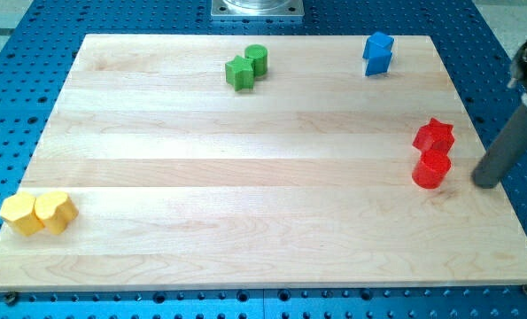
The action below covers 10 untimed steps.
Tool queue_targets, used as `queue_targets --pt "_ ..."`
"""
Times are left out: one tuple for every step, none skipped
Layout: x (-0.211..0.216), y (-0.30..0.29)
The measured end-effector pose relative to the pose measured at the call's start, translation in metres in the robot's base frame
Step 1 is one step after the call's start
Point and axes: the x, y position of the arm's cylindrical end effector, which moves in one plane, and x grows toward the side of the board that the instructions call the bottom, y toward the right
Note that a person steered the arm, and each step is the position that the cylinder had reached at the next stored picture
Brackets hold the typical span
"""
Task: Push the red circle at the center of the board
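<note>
Right of red circle (431,170): my tip (486,183), near, not touching | no hand.

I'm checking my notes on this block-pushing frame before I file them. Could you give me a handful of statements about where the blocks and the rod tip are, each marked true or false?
1. My tip is on the view's right of the red circle, apart from it. True.
2. The red circle sits at the center of the board. False: it is near the board's right edge.
3. A red star-like block lies just above the red circle, close against it. True.
4. The two yellow blocks are near the view's top right. False: they are at the bottom left.
5. The two green blocks are near the board's top edge. True.
6. The blue block touches the green ones. False: it stands well apart, toward the top right.
</note>
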Motion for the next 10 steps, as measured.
queue_targets --pt "0.0 -0.033" --pt "0.017 -0.033" --pt "0.025 -0.054" --pt "0.025 -0.083" --pt "0.032 -0.054" --pt "0.024 -0.028" --pt "0.011 -0.014" --pt "0.008 -0.029" --pt "0.008 -0.038" --pt "-0.004 -0.075"
